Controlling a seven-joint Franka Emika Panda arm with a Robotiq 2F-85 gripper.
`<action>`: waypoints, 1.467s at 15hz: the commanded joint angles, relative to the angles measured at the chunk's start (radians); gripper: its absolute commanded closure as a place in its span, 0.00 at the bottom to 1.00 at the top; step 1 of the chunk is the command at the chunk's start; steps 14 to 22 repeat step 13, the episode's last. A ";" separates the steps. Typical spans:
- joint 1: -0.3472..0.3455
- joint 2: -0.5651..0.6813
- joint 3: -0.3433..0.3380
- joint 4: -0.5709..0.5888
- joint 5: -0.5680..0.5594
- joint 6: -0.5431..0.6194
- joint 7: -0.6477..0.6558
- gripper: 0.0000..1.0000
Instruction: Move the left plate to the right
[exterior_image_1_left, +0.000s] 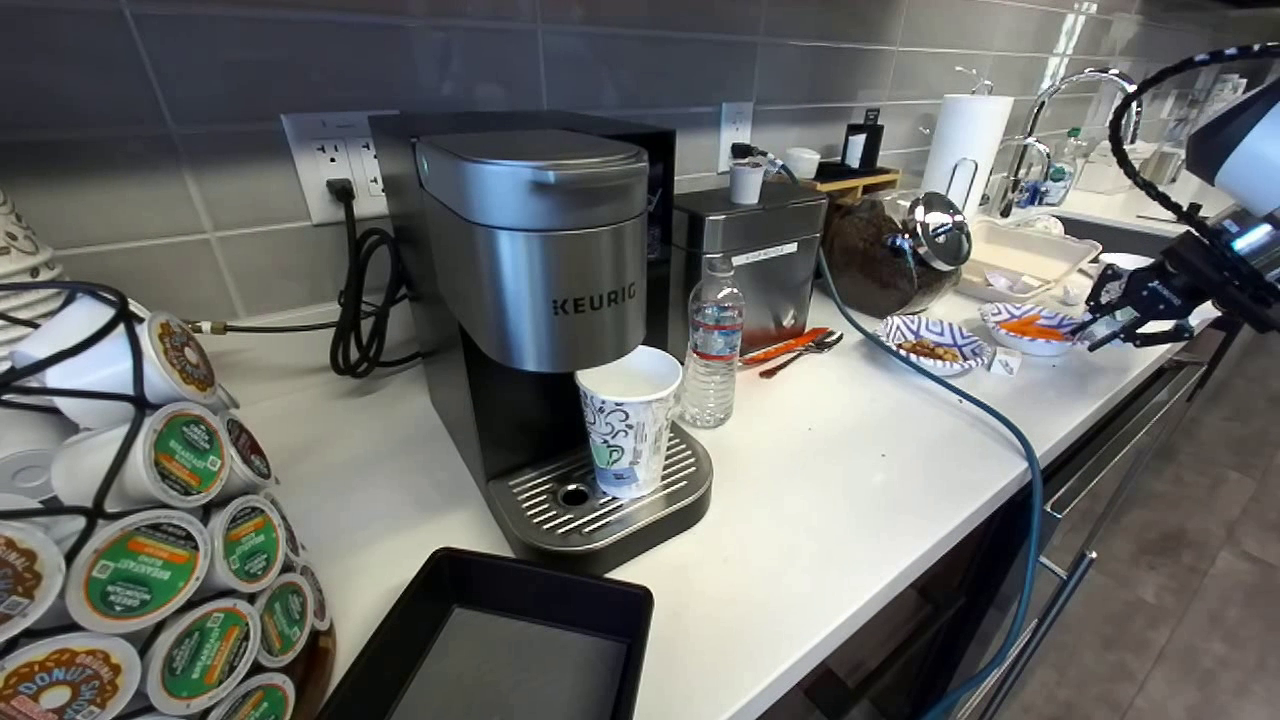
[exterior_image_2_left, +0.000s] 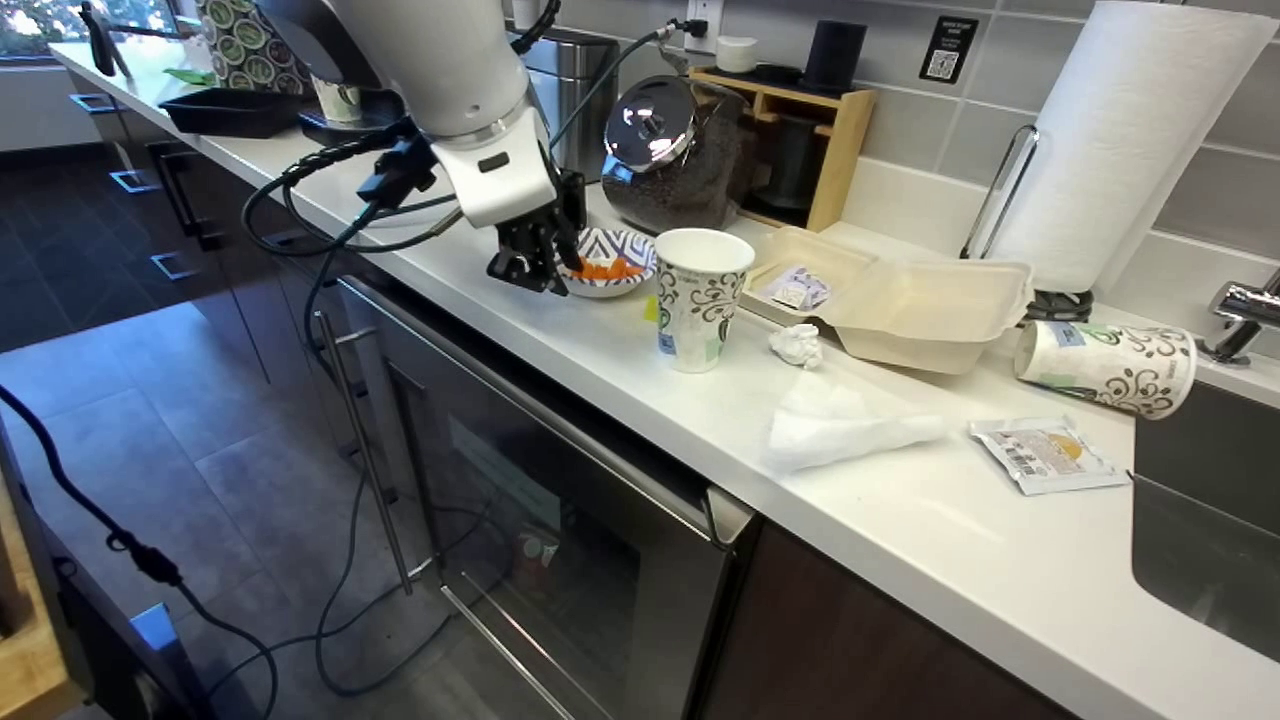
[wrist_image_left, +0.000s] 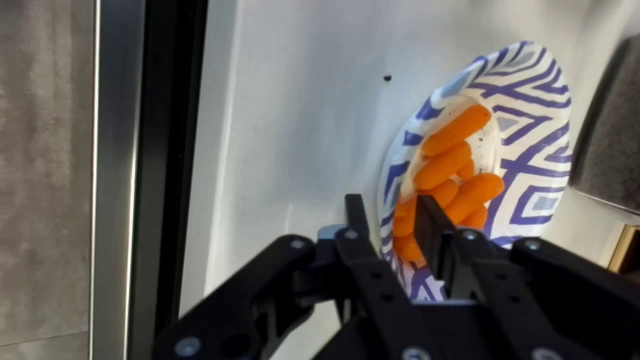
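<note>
The left plate (exterior_image_1_left: 1042, 345) is a small bowl-like plate with a blue-and-white patterned rim and orange carrots in it. It stands on the counter in both exterior views, near my gripper (exterior_image_2_left: 568, 282). In the wrist view the plate (wrist_image_left: 535, 145) fills the right middle. My gripper (wrist_image_left: 390, 200) is open there, one finger outside the near rim and one over the carrots, with the rim between them. I cannot tell whether a finger touches it. In an exterior view the gripper (exterior_image_1_left: 1085, 335) is at the plate's counter-edge side.
A similar patterned plate (exterior_image_1_left: 918, 328) with brown bits stands beside it. A paper cup (exterior_image_2_left: 703, 300), an opened takeout box (exterior_image_2_left: 925, 310) and a crumpled napkin (exterior_image_2_left: 850, 420) are on the counter. A large jar (exterior_image_2_left: 670, 180) stands behind. A blue hose (exterior_image_1_left: 1000, 425) crosses the counter.
</note>
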 joint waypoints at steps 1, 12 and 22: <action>0.000 -0.122 -0.009 -0.082 -0.120 -0.022 0.048 0.35; -0.005 -0.557 -0.057 -0.341 -0.700 -0.185 -0.004 0.00; -0.004 -0.611 -0.058 -0.369 -0.732 -0.215 -0.008 0.00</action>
